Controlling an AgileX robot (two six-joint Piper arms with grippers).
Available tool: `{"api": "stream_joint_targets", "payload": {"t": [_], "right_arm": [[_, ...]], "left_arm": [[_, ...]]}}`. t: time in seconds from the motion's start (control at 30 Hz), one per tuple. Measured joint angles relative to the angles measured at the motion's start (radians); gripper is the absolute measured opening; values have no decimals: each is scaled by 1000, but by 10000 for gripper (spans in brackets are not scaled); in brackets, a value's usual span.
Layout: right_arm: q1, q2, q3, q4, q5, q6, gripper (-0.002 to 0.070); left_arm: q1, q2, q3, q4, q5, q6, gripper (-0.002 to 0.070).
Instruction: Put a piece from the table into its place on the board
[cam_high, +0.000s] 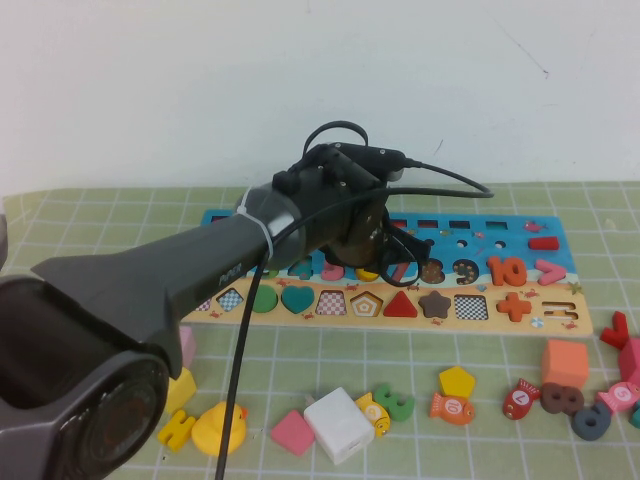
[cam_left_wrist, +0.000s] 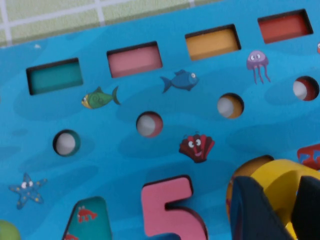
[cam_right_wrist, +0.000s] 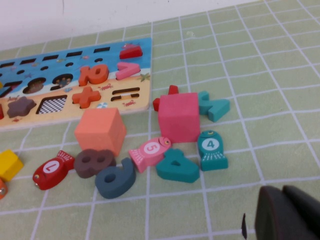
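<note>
Left gripper (cam_high: 385, 250) hangs low over the middle of the board (cam_high: 560, 318), its fingers clenched on the yellow piece (cam_left_wrist: 280, 182). From the left wrist view the piece sits just beside the pink 5 (cam_left_wrist: 170, 210), on the side away from the empty 4 cut-out (cam_left_wrist: 87, 220), and seems to be at or partly inside its own recess; whether it lies flat and seated cannot be told. So the pick-up and carry look done, and what seems left is to settle the piece fully and let go.

Right gripper (cam_right_wrist: 287, 215) is well away from the board, low over bare bench near the loose pieces past the board's end; its fingers are together.

The bench (cam_high: 420, 350) wears a pale green mat ruled in white squares. Loose toys lie along the board's near edge: a yellow duck (cam_high: 220, 428), a white block (cam_high: 338, 425), a yellow pentagon (cam_high: 457, 381), an orange cube (cam_high: 565, 362). Behind the board rises a plain white wall (cam_high: 300, 80).
</note>
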Motion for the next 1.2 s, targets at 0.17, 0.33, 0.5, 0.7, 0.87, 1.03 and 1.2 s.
{"api": "stream_joint_targets", "payload": {"t": [0.17, 0.33, 0.5, 0.7, 0.87, 1.03, 1.2], "right_arm": [[0, 0, 0, 0, 0, 0, -3], [0, 0, 0, 0, 0, 0, -3], [0, 0, 0, 0, 0, 0, -3], [0, 0, 0, 0, 0, 0, -3], [0, 0, 0, 0, 0, 0, -3], [0, 0, 0, 0, 0, 0, -3], [0, 0, 0, 0, 0, 0, -3]], "left_arm": [[0, 0, -2, -6, 6, 4, 161], [0, 0, -2, -20, 23, 4, 160], [0, 0, -4, -28, 59, 4, 160], [0, 0, -48, -33, 99, 9, 156], [0, 0, -161, -36, 152, 65, 155], [0, 0, -233, -36, 169, 140, 155], [0, 9, -239, -36, 206, 174, 118]]}}
